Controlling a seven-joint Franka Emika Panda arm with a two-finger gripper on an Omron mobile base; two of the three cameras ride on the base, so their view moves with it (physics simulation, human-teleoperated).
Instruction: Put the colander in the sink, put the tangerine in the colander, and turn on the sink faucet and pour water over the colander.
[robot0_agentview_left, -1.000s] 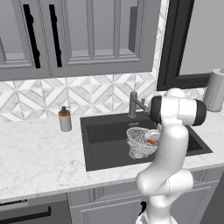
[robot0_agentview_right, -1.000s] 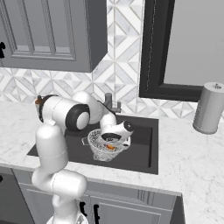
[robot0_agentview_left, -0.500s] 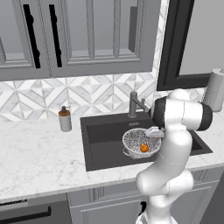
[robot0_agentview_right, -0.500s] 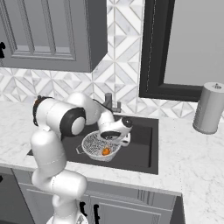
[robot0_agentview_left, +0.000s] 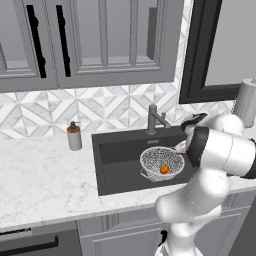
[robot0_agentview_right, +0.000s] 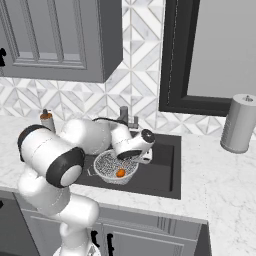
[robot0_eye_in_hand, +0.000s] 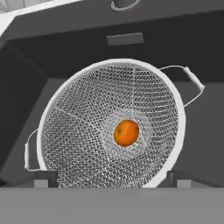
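The colander (robot0_agentview_left: 161, 159), a round silver mesh bowl, stands in the dark sink (robot0_agentview_left: 119, 150). The small orange tangerine (robot0_agentview_left: 164, 169) lies loose on its bottom. In the right base view the colander (robot0_agentview_right: 111, 164) holds the tangerine (robot0_agentview_right: 120, 173), and my gripper (robot0_agentview_right: 143, 158) hangs just above the bowl's right rim. The hand view looks straight down into the colander (robot0_eye_in_hand: 78, 131) with the tangerine (robot0_eye_in_hand: 127, 132) at its centre. My gripper (robot0_eye_in_hand: 112, 180) is open, its fingertips (robot0_eye_in_hand: 43, 179) wide apart and holding nothing. The sink faucet (robot0_agentview_left: 152, 119) stands behind the basin.
A grey soap pump bottle (robot0_agentview_left: 74, 136) stands on the marble counter left of the sink. A paper towel roll (robot0_agentview_right: 239, 123) stands on the counter at the far right. Wall cabinets hang above, and a dark window frame rises behind the sink's right side.
The gripper has opened and let go of the tangerine, which dropped from the rim side to the colander's bottom. The hand has lifted slightly above the bowl.
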